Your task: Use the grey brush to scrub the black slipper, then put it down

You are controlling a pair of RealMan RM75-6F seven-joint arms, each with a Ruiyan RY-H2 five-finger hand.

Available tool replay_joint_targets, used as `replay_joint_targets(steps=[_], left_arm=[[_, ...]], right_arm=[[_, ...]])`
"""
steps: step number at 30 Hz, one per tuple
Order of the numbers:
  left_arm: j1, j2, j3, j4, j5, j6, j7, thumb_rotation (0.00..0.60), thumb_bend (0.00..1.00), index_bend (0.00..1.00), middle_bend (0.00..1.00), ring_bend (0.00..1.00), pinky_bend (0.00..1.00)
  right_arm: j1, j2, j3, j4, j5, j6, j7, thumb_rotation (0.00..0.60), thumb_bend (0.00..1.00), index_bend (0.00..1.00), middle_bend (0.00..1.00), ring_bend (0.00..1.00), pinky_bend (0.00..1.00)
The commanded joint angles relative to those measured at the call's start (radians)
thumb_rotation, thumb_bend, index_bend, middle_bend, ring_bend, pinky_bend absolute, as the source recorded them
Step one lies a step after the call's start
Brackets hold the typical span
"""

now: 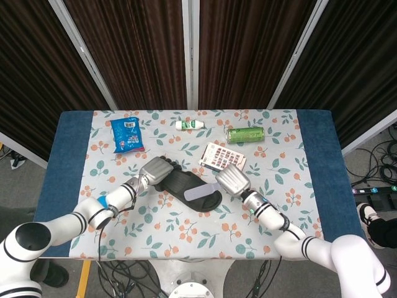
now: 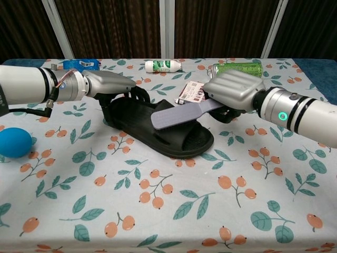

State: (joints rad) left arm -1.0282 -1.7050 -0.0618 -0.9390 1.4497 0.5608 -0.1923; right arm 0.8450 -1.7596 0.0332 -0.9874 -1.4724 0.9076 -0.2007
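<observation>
Right robot hand (image 2: 234, 90) grips grey brush (image 2: 181, 112) lying across black slipper (image 2: 158, 126), apparently touching the strap; left robot hand (image 2: 113, 84) holds the slipper's heel.

Colours on the flowered desk

A black slipper (image 2: 158, 129) and grey brush (image 2: 181, 112) sit on a white cloth (image 2: 174, 211) printed with orange berries and teal leaves; blue packet (image 1: 127, 134), green can (image 1: 245, 134), silver robot hands.
</observation>
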Motion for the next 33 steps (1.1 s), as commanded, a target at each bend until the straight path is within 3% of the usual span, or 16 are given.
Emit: replay_joint_targets(steps=[1,6,10,13,20,27,30,33], left_arm=[[-0.002,0.0,0.002,0.003,-0.001,-0.001,-0.002,0.6,0.27,0.4,0.42,0.25,0.24],[-0.002,0.0,0.005,0.002,0.001,0.005,0.002,0.6,0.27,0.4,0.42,0.25,0.24],[-0.004,0.005,0.009,-0.006,0.0,0.005,0.012,0.6,0.27,0.4,0.42,0.25,0.24],[-0.003,0.006,0.009,-0.012,-0.004,0.008,0.02,0.6,0.27,0.4,0.42,0.25,0.24],[0.003,0.006,0.012,-0.012,-0.015,0.007,0.034,0.6,0.27,0.4,0.42,0.25,0.24],[0.005,0.004,0.016,-0.007,-0.017,0.008,0.04,0.6,0.27,0.4,0.42,0.25,0.24],[0.003,0.004,0.016,-0.006,-0.016,0.009,0.041,0.6,0.27,0.4,0.42,0.25,0.24],[0.0,0.005,0.015,-0.01,-0.016,0.008,0.043,0.6,0.28,0.4,0.42,0.25,0.24]], right_arm=[[-0.027,0.075,-0.048,-0.075,-0.044,0.009,0.04,0.6,0.44,1.0,1.0,1.0,1.0],[-0.036,0.127,-0.019,-0.132,-0.07,0.082,0.137,0.6,0.44,1.0,1.0,1.0,1.0],[-0.004,0.076,0.052,-0.066,-0.038,0.082,0.134,0.6,0.44,1.0,1.0,1.0,1.0],[0.029,0.019,0.072,0.004,-0.014,0.029,0.102,0.6,0.44,1.0,1.0,1.0,1.0],[0.047,-0.047,0.025,0.087,-0.03,-0.04,0.055,0.6,0.44,1.0,1.0,1.0,1.0],[-0.003,0.057,-0.064,-0.018,-0.097,-0.006,0.093,0.6,0.43,1.0,1.0,1.0,1.0],[-0.014,0.097,-0.06,-0.058,-0.108,0.031,0.122,0.6,0.43,1.0,1.0,1.0,1.0],[-0.005,0.085,-0.015,-0.043,-0.087,0.046,0.129,0.6,0.43,1.0,1.0,1.0,1.0]])
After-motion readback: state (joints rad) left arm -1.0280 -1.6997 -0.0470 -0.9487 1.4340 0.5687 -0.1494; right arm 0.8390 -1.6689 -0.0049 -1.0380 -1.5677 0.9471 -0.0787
